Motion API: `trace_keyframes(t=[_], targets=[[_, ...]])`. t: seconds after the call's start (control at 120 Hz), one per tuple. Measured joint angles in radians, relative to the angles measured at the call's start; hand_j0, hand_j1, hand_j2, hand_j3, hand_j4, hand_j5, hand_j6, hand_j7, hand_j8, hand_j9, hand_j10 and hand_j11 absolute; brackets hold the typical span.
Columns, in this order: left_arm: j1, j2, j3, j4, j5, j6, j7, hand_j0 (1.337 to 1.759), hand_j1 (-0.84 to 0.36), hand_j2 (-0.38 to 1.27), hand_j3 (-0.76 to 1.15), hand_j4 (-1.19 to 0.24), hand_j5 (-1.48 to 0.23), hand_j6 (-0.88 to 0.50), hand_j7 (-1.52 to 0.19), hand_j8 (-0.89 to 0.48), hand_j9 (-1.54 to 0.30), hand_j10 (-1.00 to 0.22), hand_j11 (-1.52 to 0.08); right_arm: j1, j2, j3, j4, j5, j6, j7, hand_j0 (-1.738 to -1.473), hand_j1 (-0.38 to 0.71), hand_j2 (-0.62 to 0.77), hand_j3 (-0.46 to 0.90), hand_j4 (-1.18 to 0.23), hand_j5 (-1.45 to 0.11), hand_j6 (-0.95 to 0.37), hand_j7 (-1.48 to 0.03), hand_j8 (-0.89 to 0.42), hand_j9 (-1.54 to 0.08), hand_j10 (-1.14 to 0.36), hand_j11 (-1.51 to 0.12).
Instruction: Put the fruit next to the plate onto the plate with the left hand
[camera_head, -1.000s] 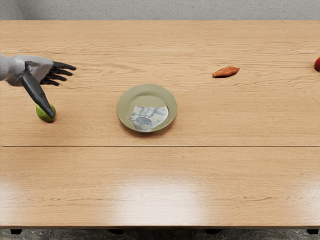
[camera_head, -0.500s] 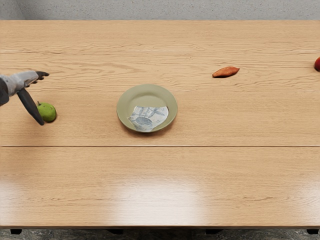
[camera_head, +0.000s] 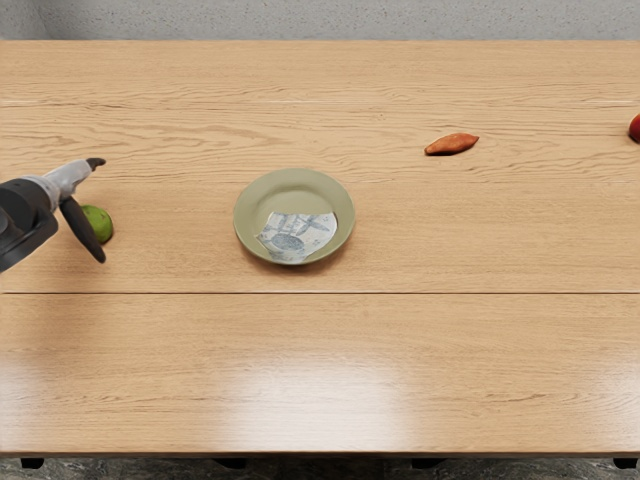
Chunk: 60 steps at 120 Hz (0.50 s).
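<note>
Flanking the green fruit (camera_head: 101, 222), well left of the plate (camera_head: 246, 203) | left hand (camera_head: 62, 192) spread, gripping nothing | seemingly lining up a grasp

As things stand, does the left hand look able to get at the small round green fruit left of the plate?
Probably yes: the left hand sits right beside the small round green fruit, fingers spread, and nothing stands between them.

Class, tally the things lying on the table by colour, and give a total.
Green: 2, the round fruit and the plate
Orange: 1, the tapered vegetable
Red: 1, the red item cut off by the right edge
Total: 4
</note>
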<state>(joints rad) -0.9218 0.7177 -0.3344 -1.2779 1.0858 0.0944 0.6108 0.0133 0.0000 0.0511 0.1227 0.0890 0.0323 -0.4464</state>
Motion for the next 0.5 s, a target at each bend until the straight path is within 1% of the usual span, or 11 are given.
trace_keyframes(t=[0.158, 0.275, 0.5], targets=[[0.035, -0.013, 0.005, 0.024, -0.004, 0.086, 0.0, 1.658, 0.32, 0.01, 0.0, -0.03, -0.04, -0.04, -0.04, -0.04, -0.04, -0.03, -0.04, 0.004, 0.0, -0.001, 0.0, 0.0, 0.0, 0.0, -1.658, -0.35, 0.0, 0.0, 0.0, 0.0, 0.0, 0.0, 0.0, 0.0, 0.0, 0.0], [0.035, -0.009, 0.007, 0.03, -0.006, 0.117, 0.0, 1.658, 0.29, 0.01, 0.0, -0.05, -0.06, -0.06, -0.06, -0.05, -0.06, -0.05, -0.06, 0.005, 0.0, -0.002, 0.0, 0.0, 0.0, 0.0, -1.658, -0.35, 0.0, 0.0, 0.0, 0.0, 0.0, 0.0, 0.0, 0.0, 0.0, 0.0], [0.037, -0.015, 0.008, 0.032, -0.017, 0.127, 0.0, 1.658, 0.16, 0.04, 0.0, -0.16, -0.21, -0.17, -0.21, -0.17, -0.21, -0.16, -0.21, 0.005, 0.0, -0.002, 0.0, 0.0, 0.0, 0.0, -1.658, -0.35, 0.0, 0.0, 0.0, 0.0, 0.0, 0.0, 0.0, 0.0, 0.0, 0.0]])
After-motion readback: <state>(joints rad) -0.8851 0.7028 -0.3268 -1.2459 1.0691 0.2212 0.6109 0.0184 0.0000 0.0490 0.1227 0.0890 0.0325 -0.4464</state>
